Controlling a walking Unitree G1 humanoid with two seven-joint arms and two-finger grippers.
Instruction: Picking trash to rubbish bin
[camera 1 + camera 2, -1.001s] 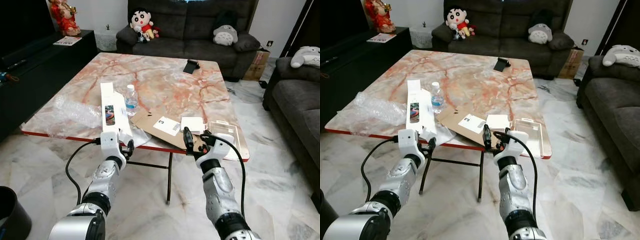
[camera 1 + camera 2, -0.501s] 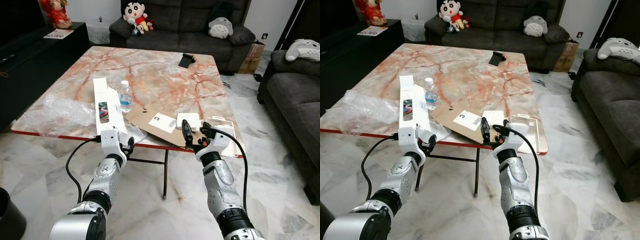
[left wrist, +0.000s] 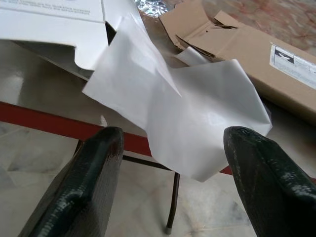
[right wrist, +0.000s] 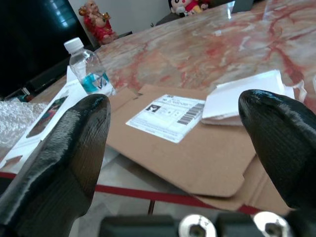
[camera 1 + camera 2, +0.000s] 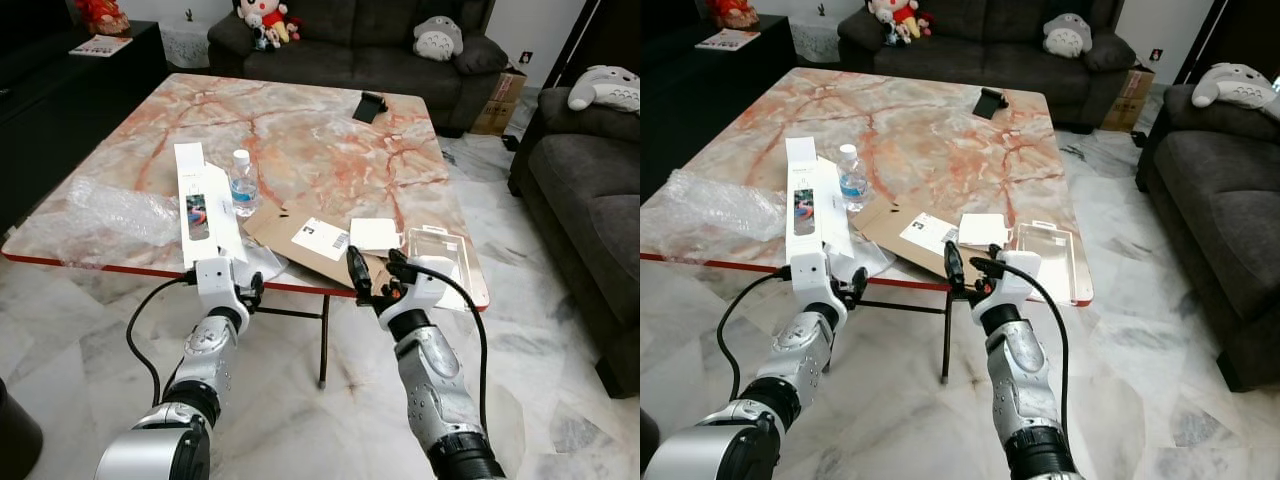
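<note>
Left wrist view puts my left jaws [image 3: 170,192] apart just short of a white sheet [image 3: 197,123] drooping over the table [image 5: 330,140] edge; my right jaws [image 4: 173,148] stand apart too, near the flattened cardboard [image 4: 197,148] with its label; beside it lie a white packet [image 5: 375,234] and a clear tray [image 5: 440,250]; further in, a long white box [image 5: 195,205], a water bottle [image 5: 241,181] and crumpled plastic wrap [image 5: 110,212]; beyond, a sofa [image 5: 350,40].
</note>
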